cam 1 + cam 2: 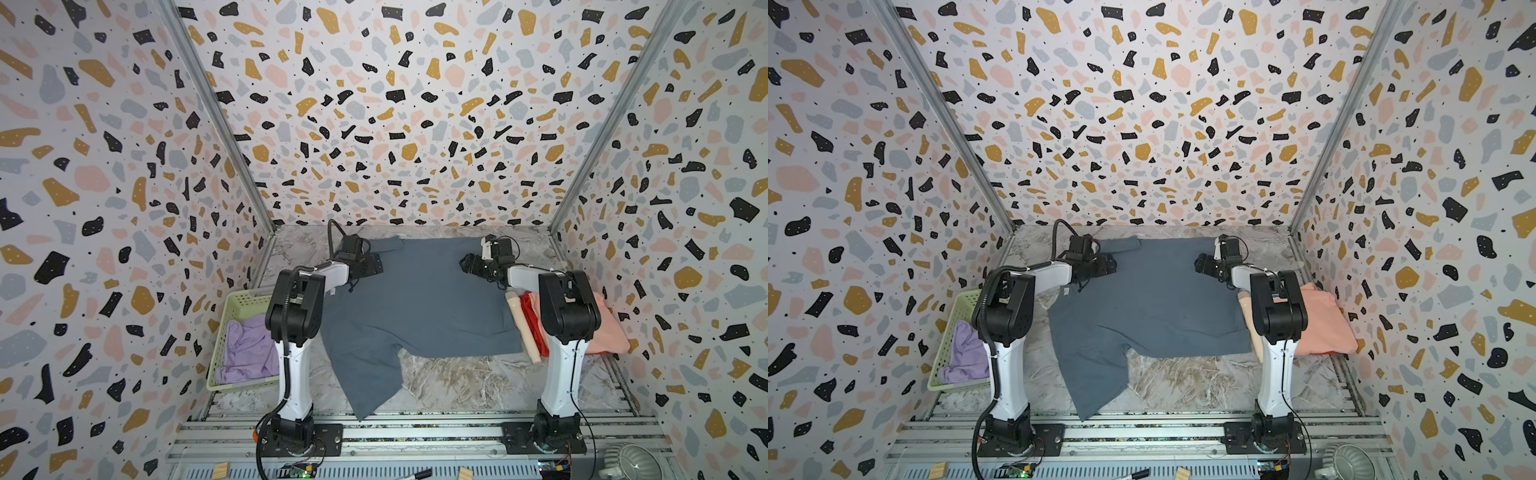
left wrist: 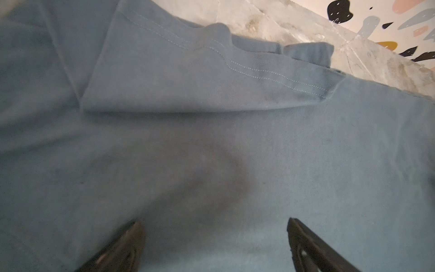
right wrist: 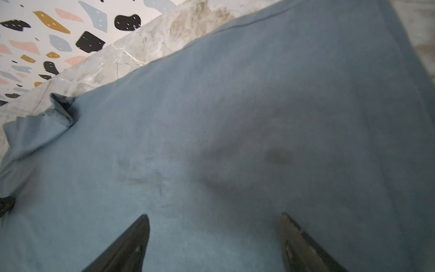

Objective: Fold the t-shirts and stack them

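Top views both show, furthest left, a green basket [image 1: 226, 328] holding a crumpled lilac shirt [image 1: 249, 353], back and to the left of the left tool [image 1: 372, 266]. That tool hovers over the grey shirt [image 1: 419, 307] near its far left corner, jaws wide apart and holding nothing. The grey shirt lies spread on the desk [image 1: 449, 382], beneath and between both tools, its white neck label [image 1: 332, 293] toward the left arm. The right tool [image 1: 467, 264] hangs over the shirt's far right part, also wide open and empty. Back from the right tool, beside the right arm, a red shirt [image 1: 532, 328] and a pink shirt [image 1: 609, 332] lie touching.

The step in hand looks like folding the grey shirt's long sides inward. The far sleeve [image 2: 188, 77] already lies turned over the body, just ahead of the left tool. The near sleeve [image 1: 365, 374] sprawls back toward the arm bases, not yet folded. To do this well, both tools should pinch one edge at matching points, lift low and travel together, so the crease runs straight. Uneven lifting would likely drag the cloth and spoil the far fold.

Left wrist view alone shows the far sleeve's stitched hem. Right wrist view shows that sleeve crumpled where it meets bare desk. Neither wrist view shows the basket, the other shirts, the label or the near sleeve.
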Motion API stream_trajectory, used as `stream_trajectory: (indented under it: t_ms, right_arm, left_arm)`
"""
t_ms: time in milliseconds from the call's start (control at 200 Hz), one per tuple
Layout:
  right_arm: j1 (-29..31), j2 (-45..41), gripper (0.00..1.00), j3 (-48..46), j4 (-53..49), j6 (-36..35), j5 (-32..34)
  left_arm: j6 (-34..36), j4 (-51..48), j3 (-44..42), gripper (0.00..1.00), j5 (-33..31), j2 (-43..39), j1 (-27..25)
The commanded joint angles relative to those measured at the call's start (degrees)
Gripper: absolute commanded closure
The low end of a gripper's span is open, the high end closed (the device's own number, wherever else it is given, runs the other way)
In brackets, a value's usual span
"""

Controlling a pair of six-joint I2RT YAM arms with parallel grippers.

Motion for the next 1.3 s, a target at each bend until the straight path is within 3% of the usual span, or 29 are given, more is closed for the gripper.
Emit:
stream_trajectory:
  t_ms: [0, 350, 561, 801, 971, 1146, 1291]
  right_arm:
    - [-0.27, -1.73, 0.16, -4.34, -7.79, 0.14, 0.39]
    - [-0.11, -13.27, 0.17, -19.16, -8.2, 0.5, -0.08]
    - [-0.54, -15.78, 0.17, -10.97, -10.56, -4.22, 1.82]
    - [-1.47, -11.87, 0.17, 1.49, -9.62, -4.79, 7.71]
    - [-2.97, -7.56, 0.17, 6.66, -7.27, -4.08, 7.83]
    - [-4.34, -4.78, 0.18, 7.76, -4.75, -4.5, 6.97]
    - [-5.08, -3.77, 0.19, 6.54, -3.23, -5.31, 6.64]
  left_arm:
    - [-0.31, -3.21, -5.48, 0.05, 1.07, -0.55, 1.92]
    - [2.12, -6.58, -13.97, 0.11, 1.36, -12.54, 2.12]
    - [3.39, -8.51, -11.56, 0.12, 2.0, -18.57, 2.1]
    - [6.38, -13.63, 7.71, 0.16, -3.24, -6.09, 2.07]
    - [8.18, -15.19, 18.05, 0.23, -5.57, 2.58, 2.11]
    - [9.14, -13.93, 23.07, 0.35, -5.33, 7.85, 2.09]
    - [9.5, -11.16, 23.22, 0.38, -6.84, 9.61, 2.09]
